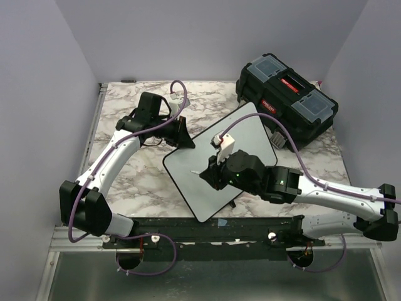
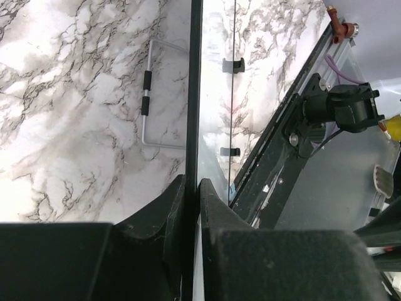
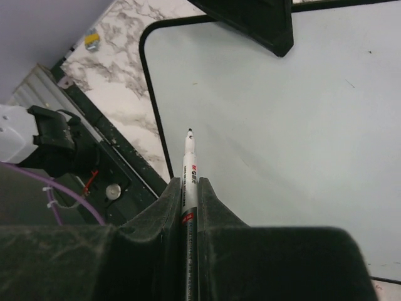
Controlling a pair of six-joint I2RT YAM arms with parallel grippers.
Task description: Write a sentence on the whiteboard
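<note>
While right arm (image 1: pixel 326 194) stretches over whiteboard (image 1: pixel 250 135), right gripper (image 3: pixel 190 185): clamped on slim marker (image 3: pixel 189 162)
left gripper (image 2: pixel 193 185): pinching thin black rim (image 2: pixel 195 94)

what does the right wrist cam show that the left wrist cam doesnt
Right wrist only: the right gripper shut on a white-barrelled marker, tip bare over the blank face of the flat white black-rimmed whiteboard. Left wrist only: that board's rim edge-on, clamped in the left gripper, and a bent grey wire bracket. Both: board, left gripper, white marble tabletop.
</note>
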